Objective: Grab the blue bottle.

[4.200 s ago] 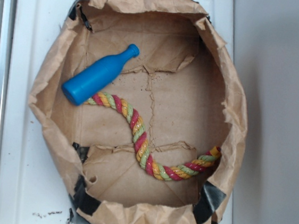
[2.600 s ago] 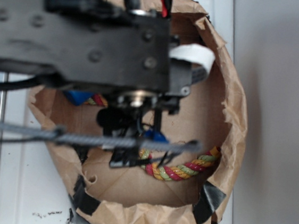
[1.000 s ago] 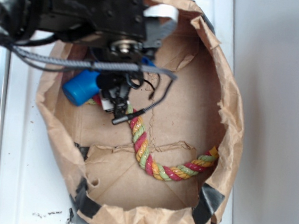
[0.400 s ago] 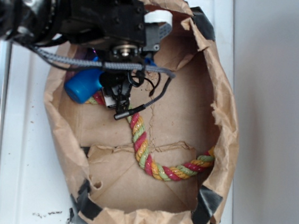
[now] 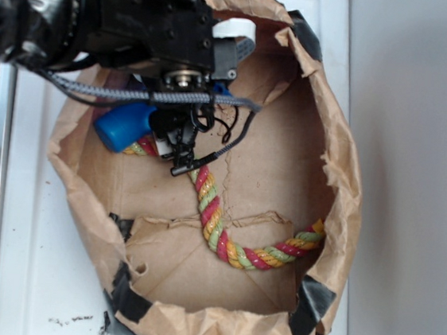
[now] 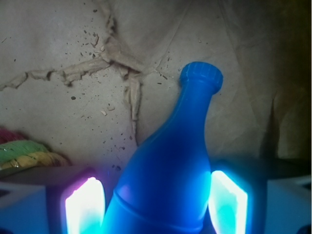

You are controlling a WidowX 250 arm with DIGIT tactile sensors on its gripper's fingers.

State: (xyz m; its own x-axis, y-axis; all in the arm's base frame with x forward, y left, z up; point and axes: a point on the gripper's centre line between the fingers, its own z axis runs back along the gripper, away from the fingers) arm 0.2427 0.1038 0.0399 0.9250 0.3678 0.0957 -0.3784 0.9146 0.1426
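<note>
- Straddling the blue bottle [image 6: 168, 180], the gripper [image 6: 157, 204] has one glowing finger pad [image 6: 86, 205] on each side of the thick body; the pads meet the bottle's sides, with no clear gap visible, so the jaws are closed on the plastic.
- Past the pads, the bottle tapers to its narrow neck and flared lip, pointing away from the wrist camera over torn, creased brown paper.
- At the left edge of the wrist view lies a bit of the twisted rope [image 6: 24, 155].
- From the exterior view, the black arm covers the bottle's upper part; only its blue base [image 5: 124, 125] shows, inside the brown paper bag [image 5: 340, 196], touching the rope's [image 5: 214, 215] upper end.
- The bag sits on a white surface [image 5: 31, 243].
</note>
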